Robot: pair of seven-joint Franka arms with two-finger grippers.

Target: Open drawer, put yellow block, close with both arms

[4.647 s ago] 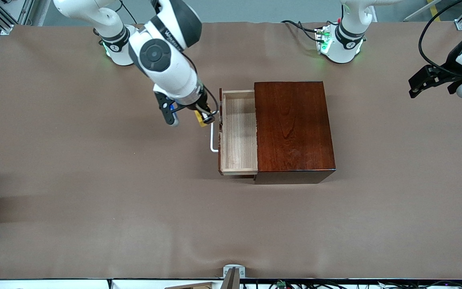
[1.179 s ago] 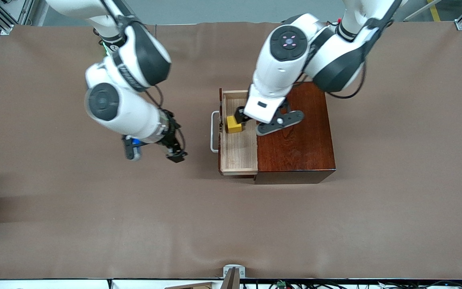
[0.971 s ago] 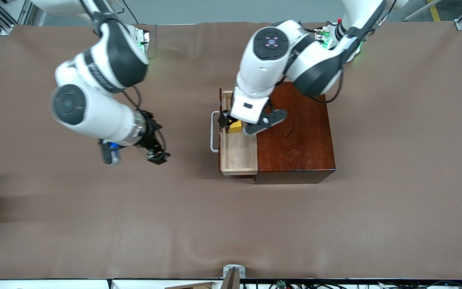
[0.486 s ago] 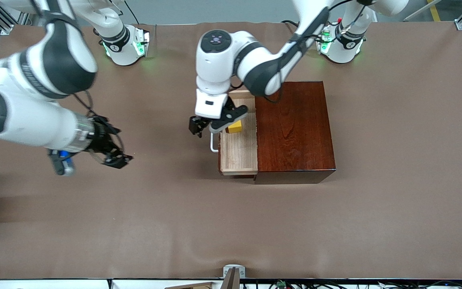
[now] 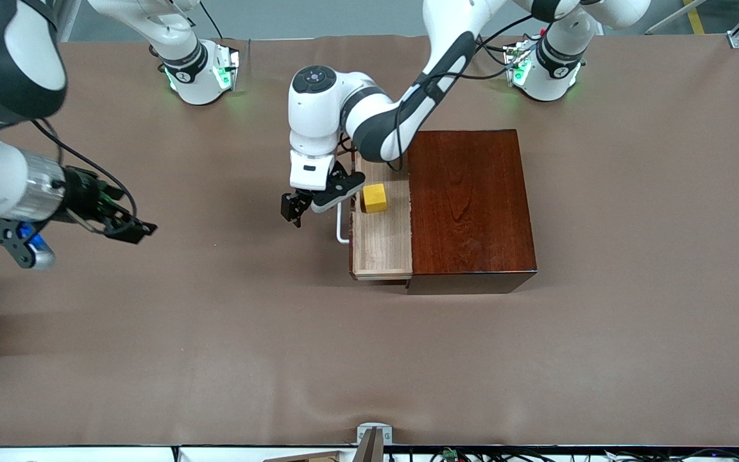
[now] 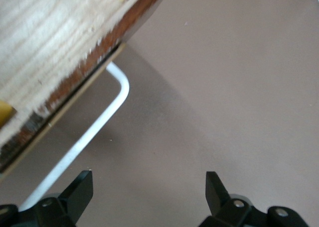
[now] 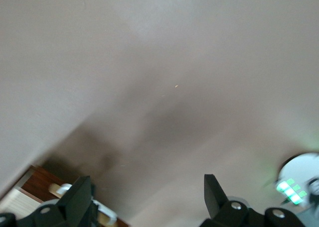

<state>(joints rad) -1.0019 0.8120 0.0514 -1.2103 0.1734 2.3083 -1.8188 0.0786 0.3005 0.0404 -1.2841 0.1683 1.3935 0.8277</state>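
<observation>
1. Risk: my left claw point(image 5: 295, 210) sits just beside the white handle point(image 5: 341, 224) of the drawer point(image 5: 382, 247). If I push off-centre on the drawer front, the tray can skew and jam in the mahogany box point(image 5: 469, 202).
2. Risk: a fast shove could slide the whole box along the table point(image 5: 369, 359), since nothing braces it now.
3. Risk: a finger point(image 6: 79, 189) could snag under the handle bar point(image 6: 87, 137) instead of pressing the front.
4. Yellow block point(image 5: 374, 197) lies in the open drawer, near the drawer front, loose, apart from both claws. Drawer not yet shut.
5. Left arm reaches from its base across the box; claw points down, jaws spread wide, empty, over the table beside the handle.
6. Right claw point(image 5: 127, 228) hangs well away from the drawer toward the right arm's end of the table, jaws wide, empty.
</observation>
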